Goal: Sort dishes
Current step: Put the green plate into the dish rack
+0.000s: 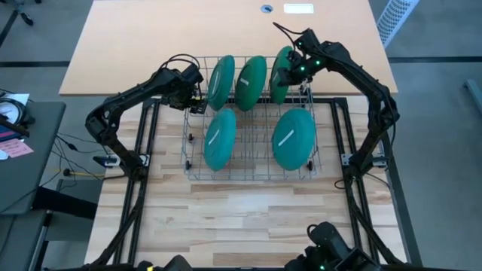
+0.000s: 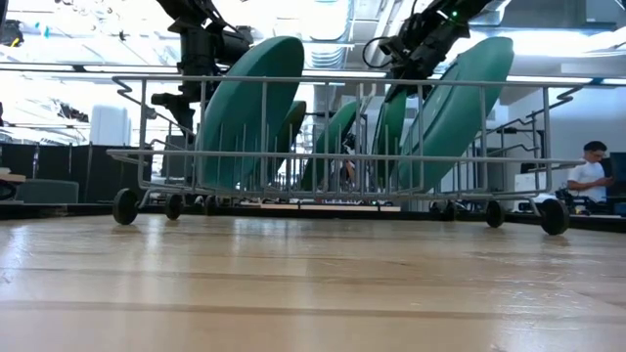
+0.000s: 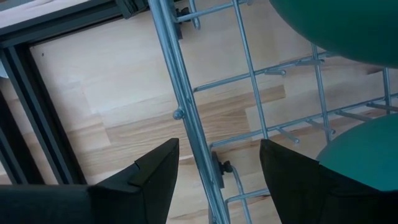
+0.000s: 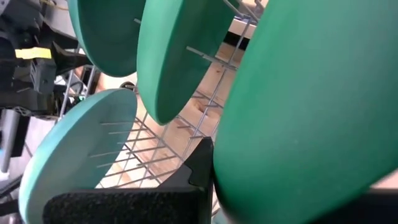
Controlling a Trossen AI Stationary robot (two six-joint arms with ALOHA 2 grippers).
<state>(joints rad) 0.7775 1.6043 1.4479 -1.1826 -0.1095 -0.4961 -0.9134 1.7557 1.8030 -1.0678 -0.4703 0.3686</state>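
A wire rack (image 1: 248,172) stands mid-table and holds several plates on edge. In its far row are a teal plate (image 1: 221,81) and two dark green ones (image 1: 251,81) (image 1: 280,92). The near row holds two teal plates (image 1: 220,139) (image 1: 294,139). My right gripper (image 1: 288,74) is shut on the far right dark green plate (image 4: 298,99). Above the rack's far left corner my left gripper (image 3: 217,149) hangs open and points down. Its fingers stand on either side of the rack's left rim wire (image 3: 186,112) without touching it. My right gripper pinches the upper rim (image 4: 225,155) of the far right dark green plate. One finger (image 4: 198,165) shows against the face turned toward the other plates, and the plate hides the other finger. The fingers slant down from the far right. The plate stands on edge, tilted, its lower part (image 2: 389,147) among the rack's wires.
The rack rolls on small wheels (image 2: 124,205). Dark frame rails (image 1: 143,150) run along both sides of the wooden table. Bare wood lies between the rack and the near edge (image 1: 248,226). A person (image 2: 590,171) sits in the room beyond the table.
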